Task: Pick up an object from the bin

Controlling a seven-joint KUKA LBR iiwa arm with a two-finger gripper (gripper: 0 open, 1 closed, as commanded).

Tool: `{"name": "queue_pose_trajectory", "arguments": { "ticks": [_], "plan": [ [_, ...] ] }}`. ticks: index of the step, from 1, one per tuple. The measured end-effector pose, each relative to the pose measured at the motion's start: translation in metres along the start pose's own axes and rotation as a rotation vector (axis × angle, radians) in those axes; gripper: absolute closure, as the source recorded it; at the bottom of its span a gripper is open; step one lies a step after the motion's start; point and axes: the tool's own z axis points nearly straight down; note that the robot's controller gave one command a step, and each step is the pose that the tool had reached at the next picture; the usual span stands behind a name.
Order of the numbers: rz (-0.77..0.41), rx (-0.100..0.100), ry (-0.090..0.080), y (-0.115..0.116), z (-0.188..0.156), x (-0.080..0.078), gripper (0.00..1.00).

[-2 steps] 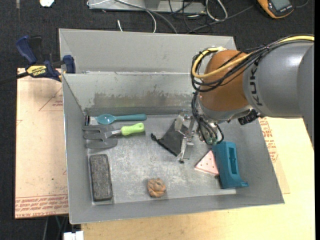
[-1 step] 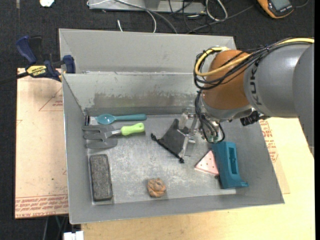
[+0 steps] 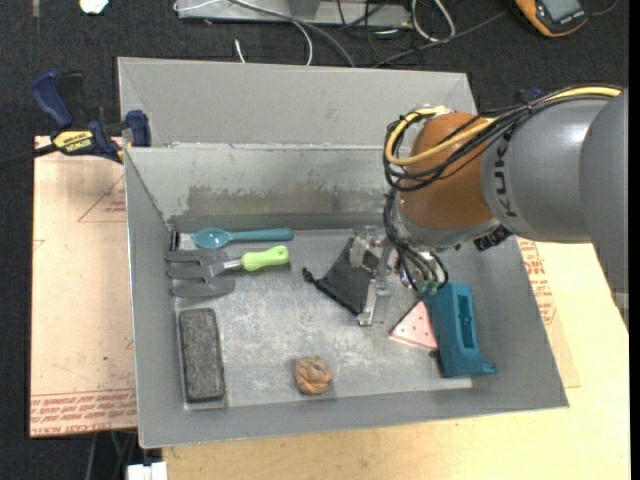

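My gripper is low in the middle of the bin, under the orange wrist cover. It stands right against the right edge of a black wedge-shaped thing, which lies flat on the bin floor. Whether that black thing is gripped I cannot tell. Just right of the gripper lies a flat pink triangle. A teal-blue boxy tool lies beside the triangle, toward the right wall.
A light-blue spoon and a grey fork with a green handle lie at the back left. A grey block lies at the front left, and a small brown knotted lump at the front middle. The arm covers the bin's back right.
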Motion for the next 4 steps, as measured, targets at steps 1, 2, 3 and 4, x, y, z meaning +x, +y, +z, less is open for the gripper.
{"name": "queue_pose_trajectory", "arguments": {
  "ticks": [1,2,3,4],
  "plan": [
    [-0.05,-0.002,-0.004,0.027,0.0,0.002,0.0],
    [-0.155,-0.003,-0.004,0.029,0.003,0.0,0.0],
    [-0.093,-0.004,-0.009,-0.009,0.005,-0.038,1.0],
    [-0.092,-0.005,-0.009,-0.009,0.005,-0.038,1.0]
  ]
}}
